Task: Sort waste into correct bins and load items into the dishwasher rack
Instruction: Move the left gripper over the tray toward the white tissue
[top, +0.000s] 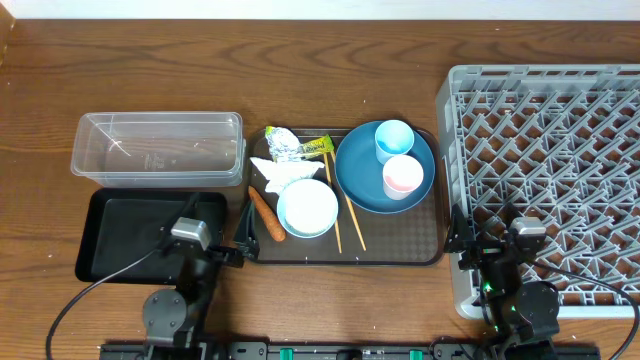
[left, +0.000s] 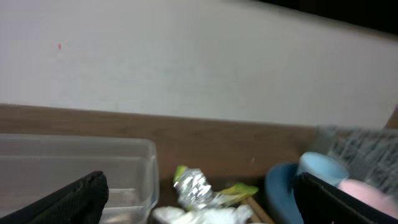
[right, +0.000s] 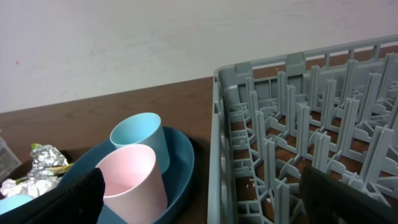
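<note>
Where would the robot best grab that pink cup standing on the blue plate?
Probably by its rim, coming straight down from above: the pink cup stands upright with its mouth open, so its wall can be pinched. Take the near side, since the light blue cup sits close behind it.

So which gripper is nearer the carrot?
Left. The left gripper sits just left of the carrot, by the brown tray; the right gripper is across the tray, at the rack.
</note>
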